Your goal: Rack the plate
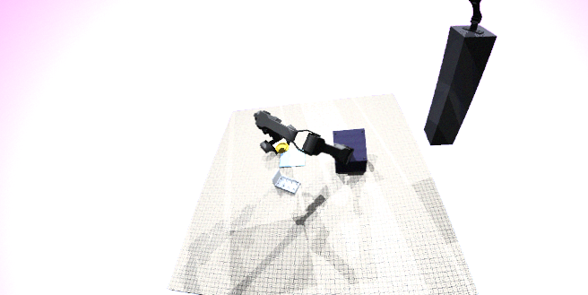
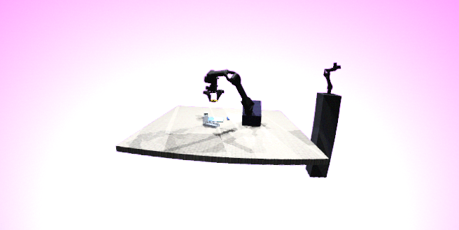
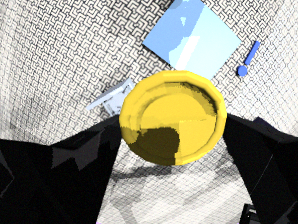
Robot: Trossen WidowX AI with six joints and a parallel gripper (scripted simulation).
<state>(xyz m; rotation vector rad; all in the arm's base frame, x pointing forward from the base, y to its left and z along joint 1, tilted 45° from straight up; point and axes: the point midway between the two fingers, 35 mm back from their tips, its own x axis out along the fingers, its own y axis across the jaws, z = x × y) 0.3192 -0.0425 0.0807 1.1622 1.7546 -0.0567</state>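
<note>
Black two-fingered pincer [image 1: 273, 147] [image 2: 213, 101] [image 3: 172, 119]: clamped on round yellow plate [image 1: 281, 147] [image 2: 213, 101] [image 3: 174, 117], rim to rim
Pale grey slotted dish rack [image 1: 287, 184] [image 2: 211, 124] [image 3: 114, 98]: below plate, off to one side

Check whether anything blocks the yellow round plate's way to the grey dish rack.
Nothing visible blocks it: the yellow round plate hangs in the claw, above the grey dish rack.
</note>
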